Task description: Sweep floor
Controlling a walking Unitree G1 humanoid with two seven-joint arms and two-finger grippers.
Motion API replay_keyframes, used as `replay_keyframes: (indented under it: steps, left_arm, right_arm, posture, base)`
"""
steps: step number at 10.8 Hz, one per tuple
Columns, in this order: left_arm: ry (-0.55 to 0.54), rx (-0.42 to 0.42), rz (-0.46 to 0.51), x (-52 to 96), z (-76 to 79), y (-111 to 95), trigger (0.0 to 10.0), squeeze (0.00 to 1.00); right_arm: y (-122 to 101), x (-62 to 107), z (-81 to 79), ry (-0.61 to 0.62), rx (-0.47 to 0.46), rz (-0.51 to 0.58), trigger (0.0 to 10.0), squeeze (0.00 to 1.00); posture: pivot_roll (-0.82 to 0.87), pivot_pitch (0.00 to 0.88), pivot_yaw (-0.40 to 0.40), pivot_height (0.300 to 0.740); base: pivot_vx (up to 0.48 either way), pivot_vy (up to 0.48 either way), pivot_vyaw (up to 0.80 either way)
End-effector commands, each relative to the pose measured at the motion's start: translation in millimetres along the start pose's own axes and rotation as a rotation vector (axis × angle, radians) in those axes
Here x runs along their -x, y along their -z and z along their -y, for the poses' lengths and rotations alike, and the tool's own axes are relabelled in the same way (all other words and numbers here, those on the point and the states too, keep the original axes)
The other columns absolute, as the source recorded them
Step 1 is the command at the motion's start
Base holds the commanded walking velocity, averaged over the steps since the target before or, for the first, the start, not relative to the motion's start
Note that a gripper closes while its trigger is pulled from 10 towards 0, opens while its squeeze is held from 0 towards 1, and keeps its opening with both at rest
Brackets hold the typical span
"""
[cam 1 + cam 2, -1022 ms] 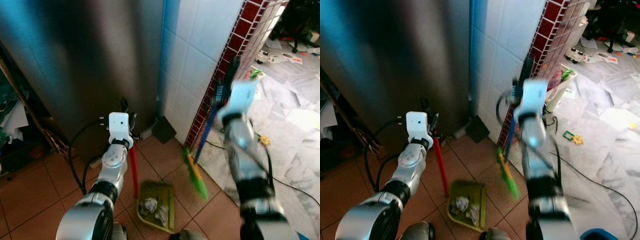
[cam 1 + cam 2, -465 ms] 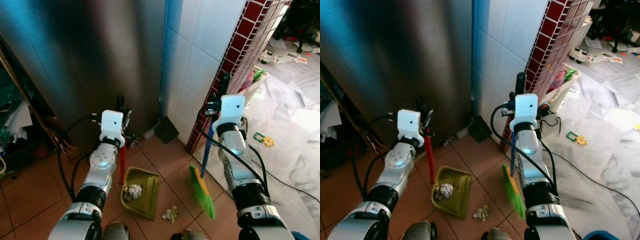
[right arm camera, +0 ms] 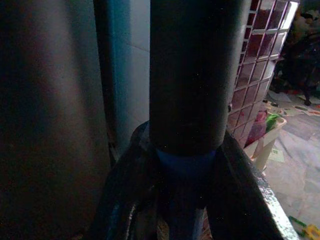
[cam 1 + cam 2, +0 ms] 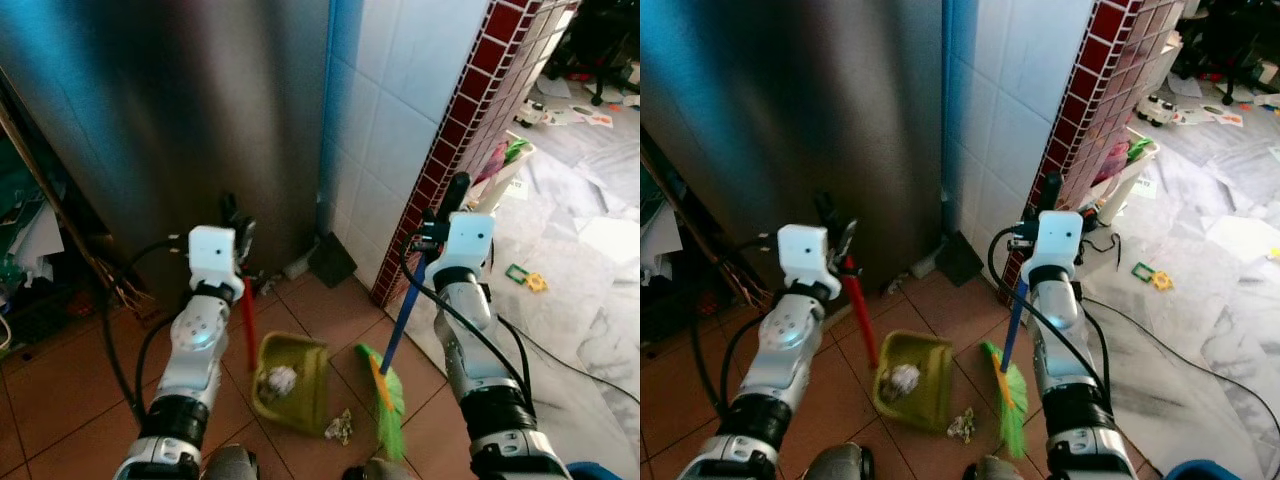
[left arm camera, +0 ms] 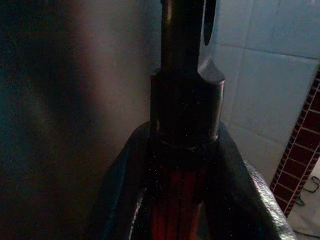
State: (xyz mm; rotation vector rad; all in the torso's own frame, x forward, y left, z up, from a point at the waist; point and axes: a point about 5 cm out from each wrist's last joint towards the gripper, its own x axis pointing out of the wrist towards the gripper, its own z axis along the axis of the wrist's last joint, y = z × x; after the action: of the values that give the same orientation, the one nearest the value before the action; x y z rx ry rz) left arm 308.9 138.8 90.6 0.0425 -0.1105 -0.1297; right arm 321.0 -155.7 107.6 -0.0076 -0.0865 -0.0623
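The left pincer [image 4: 232, 212] grasps the dustpan handle [image 4: 247, 320]; the right pincer [image 4: 445, 205] grasps the broom [image 4: 392, 350] just right of the dustpan [image 4: 291, 383].

The broom's green bristles [image 4: 386, 400] are fairly sharp, and their tips can be seen resting on the floor. The wad in the dustpan [image 4: 912, 385] and the scrap [image 4: 961, 425] just beside its near right corner are too small and soft to identify. In both wrist views the close handles hide the fingertips, and both arms are cut off by the near edge.
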Motion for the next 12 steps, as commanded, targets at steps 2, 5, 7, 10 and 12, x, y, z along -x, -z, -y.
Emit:
replay_keyframes:
  steps: [2, 5, 7, 10, 12]
  left_arm:
    - [0.006, 0.020, 0.060, -2.2, 3.3, -17, 10.0, 0.00]
    - [0.037, 0.025, 0.051, -1.5, 1.9, -26, 10.0, 0.00]
    - [0.104, 0.011, 0.062, -2.9, 8.7, -34, 10.0, 0.00]
    - [0.100, 0.073, 0.021, 2.4, 13.7, -28, 10.0, 0.00]
    - [0.135, 0.091, 0.010, 1.9, 21.7, -28, 10.0, 0.00]
  right_arm:
    - [-4, -3.3, 1.5, 0.011, -0.017, 0.007, 10.0, 0.00]
    - [-10, -7.0, 14.0, 0.059, 0.024, -0.013, 10.0, 0.00]
    - [-5, -5.6, 8.4, 0.076, -0.011, -0.051, 10.0, 0.00]
    - [7, -0.5, 7.8, 0.088, 0.006, -0.088, 10.0, 0.00]
    - [8, -2.0, 11.6, 0.099, 0.021, -0.100, 10.0, 0.00]
  posture:
    - [-0.02, 0.031, -0.017, 0.740]
    - [-0.03, 0.062, -0.032, 0.740]
    - [-0.01, 0.055, -0.023, 0.740]
    - [-0.03, 0.021, -0.012, 0.740]
    - [-0.03, 0.022, -0.016, 0.740]
  base:
    - [0.000, 0.000, 0.00]
    - [0.000, 0.000, -0.53]
    - [0.000, 0.000, -0.80]
    - [0.000, 0.000, -0.80]
    - [0.000, 0.000, -0.80]
